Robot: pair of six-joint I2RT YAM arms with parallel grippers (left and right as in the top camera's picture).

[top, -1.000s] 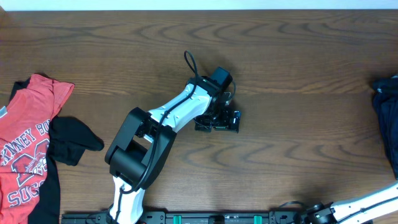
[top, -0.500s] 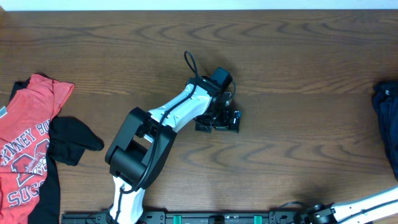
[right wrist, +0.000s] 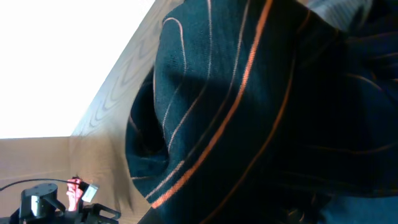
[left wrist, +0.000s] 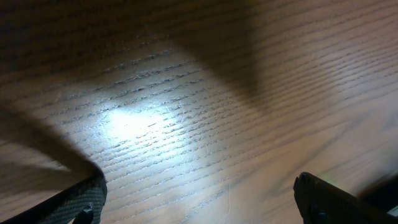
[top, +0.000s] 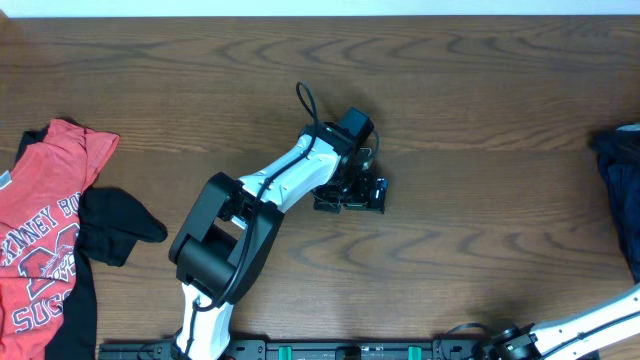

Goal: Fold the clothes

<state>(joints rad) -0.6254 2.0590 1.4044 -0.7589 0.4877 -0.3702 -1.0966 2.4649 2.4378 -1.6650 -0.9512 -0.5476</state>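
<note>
Black orange-lined jersey (top: 622,190) creeps leftward; one red T-shirt (top: 45,230), one black piece (top: 115,225); left gripper (top: 350,193) wide, right gripper closed.

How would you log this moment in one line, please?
left pincer: open, over table | right pincer: shut on black jersey | red T-shirt: left edge, crumpled

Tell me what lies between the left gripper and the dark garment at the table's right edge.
Nothing. In the overhead view, only bare wooden table runs from the open left gripper to the dark garment.
</note>
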